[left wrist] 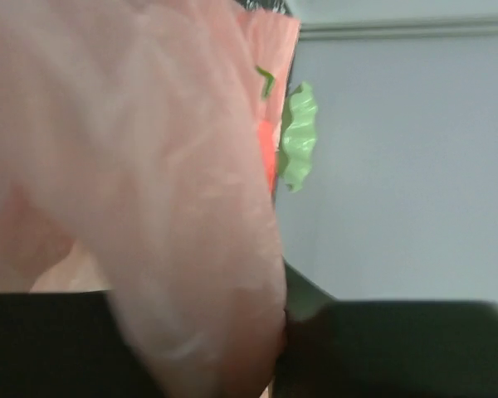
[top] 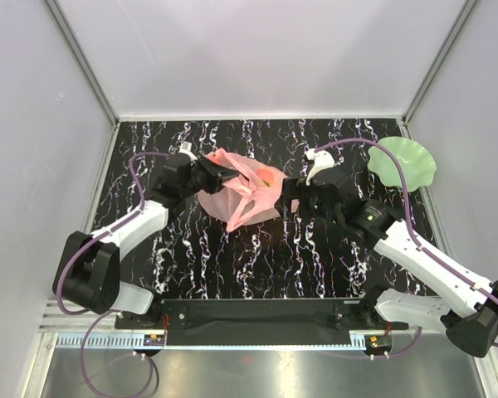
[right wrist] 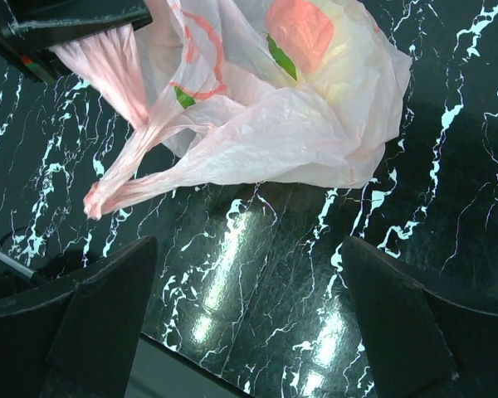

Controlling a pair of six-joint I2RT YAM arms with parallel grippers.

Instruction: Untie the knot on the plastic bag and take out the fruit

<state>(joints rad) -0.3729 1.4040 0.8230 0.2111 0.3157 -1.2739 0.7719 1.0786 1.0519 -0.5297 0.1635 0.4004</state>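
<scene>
the plastic bag (top: 245,195) lies crumpled mid-table, its far left edge clamped in the left gripper (top: 209,172), so the right gripper (right wrist: 249,332), fingers apart just right of it, should probably pinch the twisted handle (right wrist: 124,178) and pull gently to avoid tearing.

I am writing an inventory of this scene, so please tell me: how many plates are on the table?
1. The green plate sits empty at the far right corner of the table, right of the pink bag. The bag might hide something more.
</scene>
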